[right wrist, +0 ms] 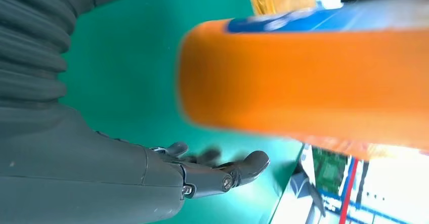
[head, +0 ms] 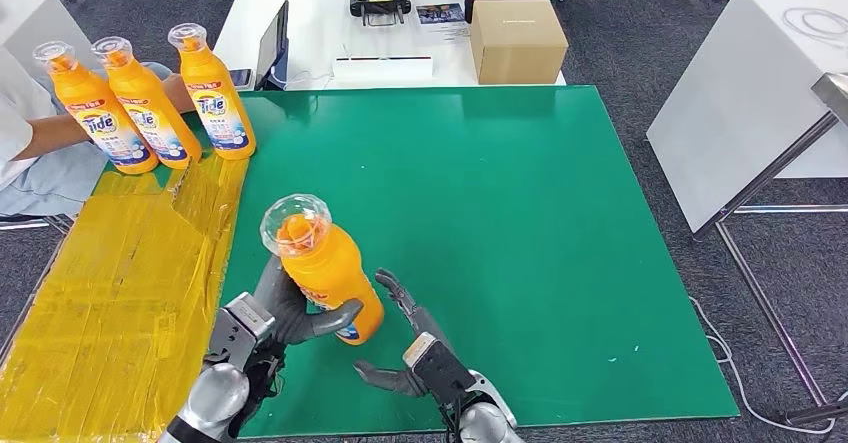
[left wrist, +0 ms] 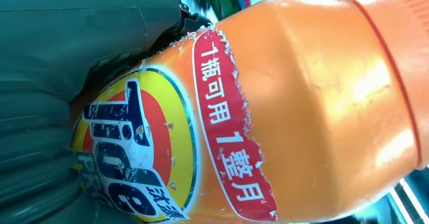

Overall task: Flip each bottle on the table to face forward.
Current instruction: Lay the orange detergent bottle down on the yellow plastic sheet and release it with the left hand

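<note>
Left hand point(head: 285, 313) wrapped around the lower body of an orange bottle point(head: 325, 268), fingers point(head: 335, 320) clamped on it from the side and beneath. Bottle held above the near part of the green table point(head: 520, 213), tilted with its clear cap point(head: 296, 225) leaning toward the camera and to the left. In the left wrist view, label point(left wrist: 136, 143) plainly facing that camera: round yellow and red Tide logo, red strip with white characters just beside it, edges of the strip frayed. Grey thumb point(left wrist: 76, 37) pressed against the bottle next to the logo.

Right hand point(head: 410, 348) just right of the bottle's base, palm toward it, fingers point(head: 398, 291) apart and holding nothing. In the right wrist view, fingertips point(right wrist: 253, 162) spread over the green surface, blurred orange bottle body point(right wrist: 303, 87) close by but apart from them.

Three more orange bottles standing upright in a row at the far left corner: first point(head: 100, 113), second point(head: 150, 108) and third point(head: 215, 98), touching or nearly touching, Tide labels toward the camera. A person's arm point(head: 50, 133) reaching in behind them from the left edge. Yellow taped strip point(head: 110, 293) along the table's left side.

Beyond the green surface, a white table point(head: 320, 23) carrying a cardboard box point(head: 517, 40), a black controller point(head: 380, 3) and a laptop point(head: 272, 45).
</note>
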